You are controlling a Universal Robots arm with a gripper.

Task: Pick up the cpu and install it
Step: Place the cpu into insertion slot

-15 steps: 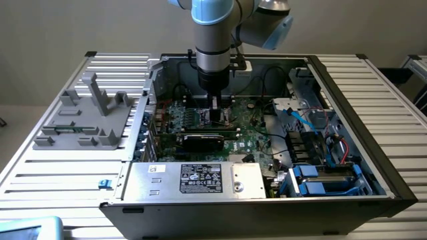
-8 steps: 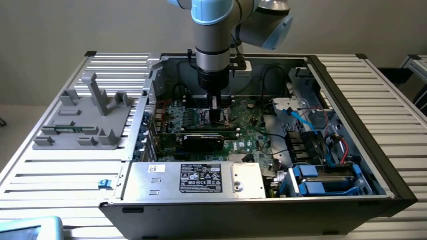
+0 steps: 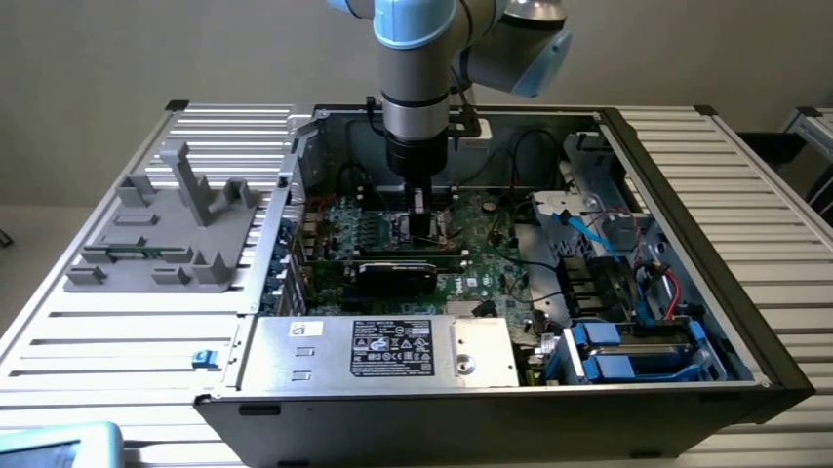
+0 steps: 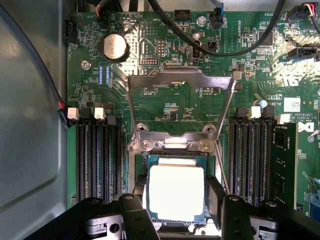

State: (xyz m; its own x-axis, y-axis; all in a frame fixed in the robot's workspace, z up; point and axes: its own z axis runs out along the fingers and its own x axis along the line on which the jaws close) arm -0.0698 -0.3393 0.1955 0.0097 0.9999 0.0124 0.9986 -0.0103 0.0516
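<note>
- We are looking at an open computer case of dark sheet metal, lying in the middle of a ribbed, silver-grey slatted surface.
- The case is holding a green motherboard, a boxy bare-metal power supply with a black label along its near wall, and blue plastic drive caddies in the corner at the exterior view's right.
- A grey plastic fixture with upright posts is standing on the surface beside the case, toward the surface's edge at the exterior view's left.
- The arm, silver with pale blue joints, is reaching straight down into the case, and the claw is hanging low over the motherboard.
- In the wrist view, the cpu is sitting within the socket: a flat square with a bright, shiny metal top and a thin greenish border.
- The claw is grasping the cpu, its black fingers pressing against two opposite sides.
- The socket's steel load frame is standing swung open, away from the cpu.
- Long black memory slots are flanking the socket; one on the near side is carrying a green memory module.
- A round silver coin cell is sitting in its holder on the motherboard, and glossy black cables are looping over the board.
</note>
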